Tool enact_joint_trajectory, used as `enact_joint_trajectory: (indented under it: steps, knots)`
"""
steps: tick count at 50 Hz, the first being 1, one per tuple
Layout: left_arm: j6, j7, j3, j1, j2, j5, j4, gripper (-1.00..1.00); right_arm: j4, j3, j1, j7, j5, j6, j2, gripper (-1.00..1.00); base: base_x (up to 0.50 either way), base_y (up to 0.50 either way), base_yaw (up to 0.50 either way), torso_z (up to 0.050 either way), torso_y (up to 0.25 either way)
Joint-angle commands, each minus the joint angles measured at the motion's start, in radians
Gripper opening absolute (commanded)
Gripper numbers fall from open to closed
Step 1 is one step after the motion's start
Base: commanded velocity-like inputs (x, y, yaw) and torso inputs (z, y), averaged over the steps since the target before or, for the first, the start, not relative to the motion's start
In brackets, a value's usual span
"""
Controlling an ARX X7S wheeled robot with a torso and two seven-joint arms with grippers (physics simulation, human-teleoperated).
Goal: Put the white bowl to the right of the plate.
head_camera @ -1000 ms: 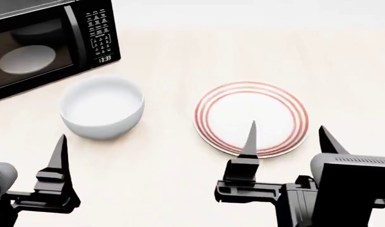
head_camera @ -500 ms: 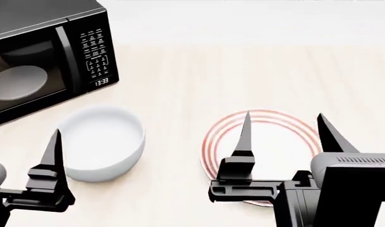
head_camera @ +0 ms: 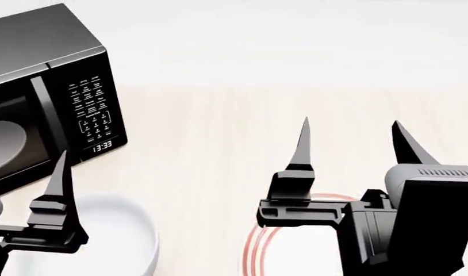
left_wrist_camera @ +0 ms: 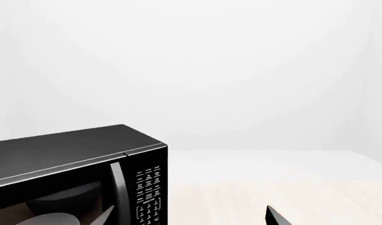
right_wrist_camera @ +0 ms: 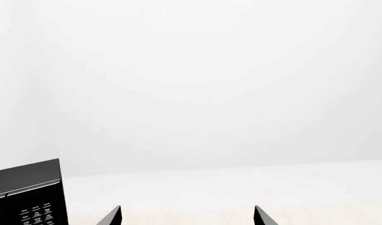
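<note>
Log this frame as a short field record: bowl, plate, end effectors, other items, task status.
white bowl: bottom left of head view, on the table, cut off by the frame edge
plate: right of the bowl, mostly hidden behind the right arm
left end effector: open, empty
right end effector: open, empty
microwave: far left, door shut
task status: bowl on the plate's left, not grasped

Glossy white bowl [head_camera: 115,241], seemingly ceramic; pale wood-grain table [head_camera: 218,144]; black microwave [head_camera: 42,92].
</note>
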State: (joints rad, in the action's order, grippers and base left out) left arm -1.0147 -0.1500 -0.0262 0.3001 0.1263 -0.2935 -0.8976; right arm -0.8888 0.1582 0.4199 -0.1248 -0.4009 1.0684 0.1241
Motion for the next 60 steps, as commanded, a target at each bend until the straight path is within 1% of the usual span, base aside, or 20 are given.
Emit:
enact_joint_trajectory:
  steps: [1, 7, 14, 16, 19, 21, 22, 24, 27, 28, 29, 30, 31, 32, 33, 34, 35, 46, 49, 60]
  knots:
    - [-0.008, -0.013, 0.001, 0.003, 0.005, -0.017, -0.015, 1.00, -0.001, 0.009, 0.018, -0.016, -0.021, 0.018, 0.004, 1.00, 0.50, 0.00, 0.00, 0.000, 0.000]
    - [-0.004, -0.018, -0.001, 0.002, 0.008, -0.023, -0.012, 1.00, 0.010, -0.015, 0.016, -0.038, -0.005, 0.017, 0.013, 1.00, 0.50, 0.00, 0.00, 0.000, 0.000]
    - [0.011, -0.018, -0.011, -0.006, 0.014, -0.031, -0.003, 1.00, 0.020, -0.054, 0.065, -0.136, 0.038, 0.136, 0.015, 1.00, 0.04, 0.00, 0.00, 0.000, 0.000]
    - [0.031, -0.015, -0.016, -0.019, 0.018, -0.030, 0.007, 1.00, 0.000, -0.115, 0.089, -0.214, 0.093, 0.186, 0.035, 1.00, 0.00, 0.00, 0.00, 0.000, 0.000]
    - [0.084, -0.007, -0.021, -0.051, 0.029, -0.017, 0.044, 1.00, -0.049, -0.176, 0.097, -0.266, 0.127, 0.212, 0.058, 1.00, 0.00, 0.00, 0.00, 0.000, 0.000]
    - [0.143, 0.005, -0.033, -0.086, 0.033, -0.008, 0.087, 1.00, -0.076, -0.140, 0.114, -0.228, 0.077, 0.267, 0.035, 1.00, 0.00, 0.00, 0.00, 0.000, 0.000]
    - [0.266, 0.046, -0.073, -0.167, 0.030, -0.009, 0.160, 1.00, -0.089, -0.144, 0.144, -0.188, 0.037, 0.295, 0.028, 1.00, 0.00, 0.00, 0.00, 0.000, 0.000]
    - [0.319, 0.053, -0.073, -0.207, 0.029, 0.002, 0.175, 1.00, -0.102, -0.064, 0.187, -0.125, -0.041, 0.403, -0.028, 1.00, 0.00, 0.00, 0.00, 0.000, 0.000]
    - [0.383, 0.054, -0.067, -0.256, 0.030, 0.027, 0.183, 1.00, -0.116, -0.034, 0.240, -0.117, -0.077, 0.479, -0.053, 1.00, 0.00, 0.00, 0.00, 0.000, 0.000]
    - [0.533, -0.096, -0.217, -0.406, -0.024, 0.177, 0.174, 1.00, 0.034, -0.018, 0.390, -0.267, -0.227, 0.485, -0.124, 1.00, 0.00, 0.00, 0.00, 0.000, 0.000]
    - [0.535, -0.172, -0.331, -0.461, -0.022, 0.217, 0.212, 1.00, 0.184, -0.168, 0.519, -0.417, -0.377, 0.335, 0.026, 1.00, 0.00, 0.00, 0.00, 0.000, 0.000]
    - [0.503, -0.206, -0.339, -0.437, -0.021, 0.240, 0.185, 1.00, 0.334, -0.318, 0.527, -0.567, -0.527, 0.185, 0.176, 1.00, 0.00, 0.00, 0.00, 0.000, 0.000]
    - [0.488, -0.203, -0.352, -0.430, -0.025, 0.217, 0.181, 1.00, 0.362, -0.431, 0.562, -0.717, -0.677, 0.035, 0.181, 1.00, 0.00, 0.00, 0.00, 0.000, 0.000]
    - [0.477, -0.207, -0.333, -0.431, -0.016, 0.235, 0.187, 1.00, 0.378, -0.435, 0.574, -0.867, -0.827, -0.023, 0.178, 1.00, 0.00, 0.00, 0.00, 0.000, 0.000]
    - [0.478, -0.202, -0.332, -0.432, -0.014, 0.228, 0.184, 1.00, 0.383, -0.437, 0.578, -0.986, -0.977, -0.021, 0.178, 1.00, 0.00, 0.00, 0.00, 0.000, 0.000]
    - [0.470, -0.201, -0.336, -0.432, -0.015, 0.220, 0.180, 1.00, 0.396, -0.443, 0.585, -0.990, -1.127, -0.016, 0.176, 1.00, 0.00, 0.00, 0.00, 0.000, 0.000]
    - [0.464, -0.204, -0.340, -0.433, -0.016, 0.216, 0.170, 1.00, 0.418, -0.445, 0.592, -0.993, -1.210, -0.013, 0.172, 1.00, 0.00, 0.00, 0.00, 0.000, 0.000]
    - [0.507, -0.220, -0.386, -0.483, -0.031, 0.174, 0.135, 1.00, 0.473, -0.509, 0.653, -1.059, -1.274, 0.010, 0.121, 1.00, 0.00, 0.00, 0.00, 0.000, 0.000]
    - [0.518, -0.226, -0.419, -0.501, -0.035, 0.154, 0.118, 1.00, 0.512, -0.533, 0.682, -1.099, -1.341, 0.017, 0.098, 1.00, 0.00, 0.00, 0.00, 0.000, 0.000]
    - [0.528, -0.258, -0.516, -0.535, -0.044, 0.101, 0.089, 1.00, 0.617, -0.625, 0.742, -1.175, -1.424, 0.027, 0.026, 1.00, 0.00, 0.00, 0.00, 0.000, 0.000]
